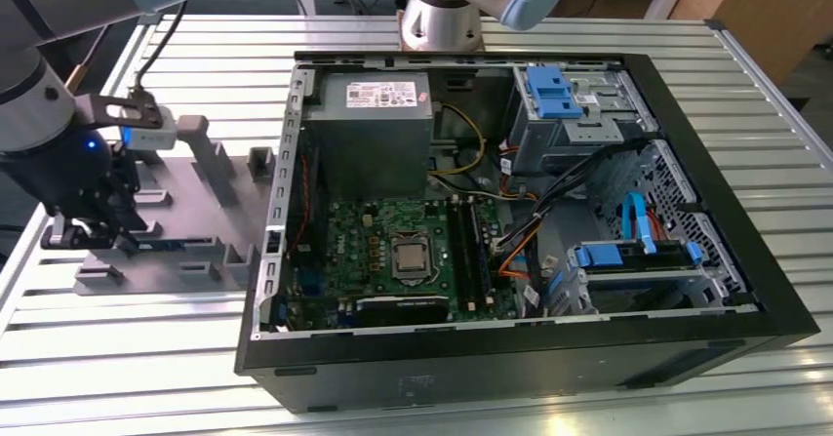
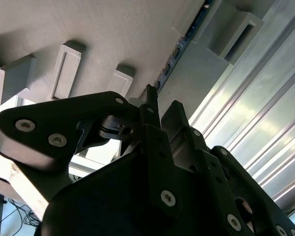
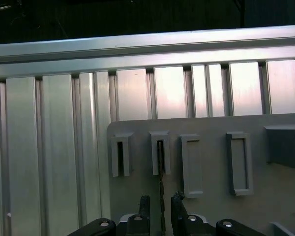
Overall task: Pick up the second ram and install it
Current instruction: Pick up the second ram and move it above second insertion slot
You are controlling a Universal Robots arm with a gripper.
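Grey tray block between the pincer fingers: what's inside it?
The ram stick stands on edge in that block, between the fingers of the pincer. Its end inside the slot is hidden.

Open computer case (image 1: 521, 353) beside grey tray (image 1: 182, 219) on slatted table (image 1: 131, 377)

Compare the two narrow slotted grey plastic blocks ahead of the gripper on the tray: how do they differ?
The grey block in line with the black gripper holds one end of the slim dark ram stick. The neighbouring grey block has a dark slot with no stick. The gripper's open fingers straddle the first block's stick. Bare grey plastic tray lies before the neighbour. Both stand upright, alike in shape and size.
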